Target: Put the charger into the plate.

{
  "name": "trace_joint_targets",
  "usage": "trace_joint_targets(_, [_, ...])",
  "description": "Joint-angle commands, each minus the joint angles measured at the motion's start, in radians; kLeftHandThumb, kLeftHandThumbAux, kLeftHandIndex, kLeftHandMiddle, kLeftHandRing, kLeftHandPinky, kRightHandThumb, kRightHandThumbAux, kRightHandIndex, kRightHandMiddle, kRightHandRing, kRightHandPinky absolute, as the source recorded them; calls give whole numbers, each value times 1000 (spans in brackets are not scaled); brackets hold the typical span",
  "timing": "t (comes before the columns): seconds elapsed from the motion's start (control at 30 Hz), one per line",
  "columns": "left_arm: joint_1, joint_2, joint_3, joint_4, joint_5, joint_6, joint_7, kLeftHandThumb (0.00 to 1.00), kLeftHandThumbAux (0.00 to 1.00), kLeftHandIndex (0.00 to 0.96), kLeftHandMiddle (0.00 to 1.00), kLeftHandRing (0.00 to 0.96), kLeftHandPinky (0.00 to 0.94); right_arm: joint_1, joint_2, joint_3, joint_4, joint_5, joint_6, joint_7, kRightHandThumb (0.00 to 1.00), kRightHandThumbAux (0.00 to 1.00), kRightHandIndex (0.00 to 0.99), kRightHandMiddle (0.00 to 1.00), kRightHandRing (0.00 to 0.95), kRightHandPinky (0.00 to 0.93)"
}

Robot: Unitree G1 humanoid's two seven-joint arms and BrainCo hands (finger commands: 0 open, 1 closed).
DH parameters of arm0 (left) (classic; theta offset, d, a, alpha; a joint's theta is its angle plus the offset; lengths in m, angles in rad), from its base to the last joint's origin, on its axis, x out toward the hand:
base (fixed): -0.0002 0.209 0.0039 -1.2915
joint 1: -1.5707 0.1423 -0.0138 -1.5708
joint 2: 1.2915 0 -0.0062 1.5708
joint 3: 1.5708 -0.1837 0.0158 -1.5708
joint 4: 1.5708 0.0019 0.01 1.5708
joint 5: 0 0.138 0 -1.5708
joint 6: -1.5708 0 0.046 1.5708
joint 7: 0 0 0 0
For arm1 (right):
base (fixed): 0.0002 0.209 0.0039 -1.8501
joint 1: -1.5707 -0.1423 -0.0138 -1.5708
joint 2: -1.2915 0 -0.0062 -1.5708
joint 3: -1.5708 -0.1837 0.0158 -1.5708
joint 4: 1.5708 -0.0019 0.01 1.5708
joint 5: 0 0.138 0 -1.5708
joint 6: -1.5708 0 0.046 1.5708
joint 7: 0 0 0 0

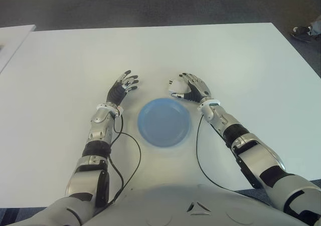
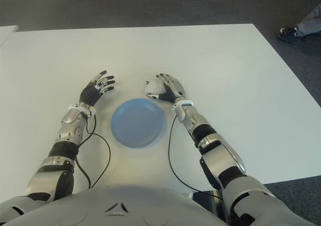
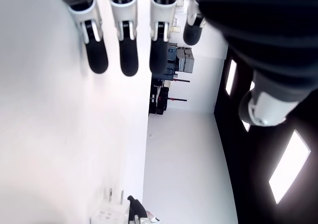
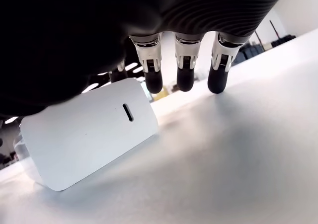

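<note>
The white charger [image 1: 177, 87] lies on the table just behind the blue plate [image 1: 145, 128], at its far right rim. My right hand [image 1: 193, 88] is right beside and partly over the charger, fingers stretched out and not closed round it. In the right wrist view the charger [image 4: 84, 134] lies flat on the table under the palm, with the fingers [image 4: 185, 70] straight beyond it. My left hand [image 1: 124, 85] shows left of the plate, fingers [image 3: 129, 55] spread and holding nothing.
The white table [image 1: 225, 55] stretches wide on all sides of the plate. Black cables [image 1: 133, 156] run from both wrists back to my body. A person's shoe [image 1: 302, 32] shows on the dark floor at the far right. Another white surface [image 1: 12, 35] is at far left.
</note>
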Motion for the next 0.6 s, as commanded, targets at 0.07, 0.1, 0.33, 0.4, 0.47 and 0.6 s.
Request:
trace_joint_targets(0.07, [20, -6, 3, -17, -13, 16, -14, 0, 476, 68, 204, 212, 222, 17, -7, 22, -2, -9, 35, 64, 322, 287, 0, 6, 51, 143])
trace_joint_targets(0.1, [21, -7, 3, -19, -14, 16, -15, 0, 474, 69, 205, 211, 222, 15, -8, 27, -5, -13, 45, 80, 325, 287, 0, 8, 53, 146])
trace_joint_targets(0.33, [24, -13, 4, -28, -18, 15, -18, 0, 467, 78, 207, 211, 221, 7, -22, 61, -46, -46, 117, 172, 332, 284, 0, 10, 58, 151])
trace_joint_targets(0.4, [25, -15, 2, -31, -19, 14, -17, 0, 466, 78, 207, 211, 220, 8, -28, 71, -62, -53, 137, 194, 333, 283, 0, 7, 59, 153])
trace_joint_targets(0.47, [26, -17, 2, -33, -20, 15, -17, 0, 464, 78, 207, 211, 220, 9, -33, 81, -81, -64, 158, 216, 335, 283, 0, 6, 61, 156])
trace_joint_targets(0.6, [29, -22, 2, -41, -24, 18, -19, 0, 463, 79, 208, 212, 224, 6, -42, 106, -117, -90, 203, 267, 346, 286, 0, 13, 67, 163])
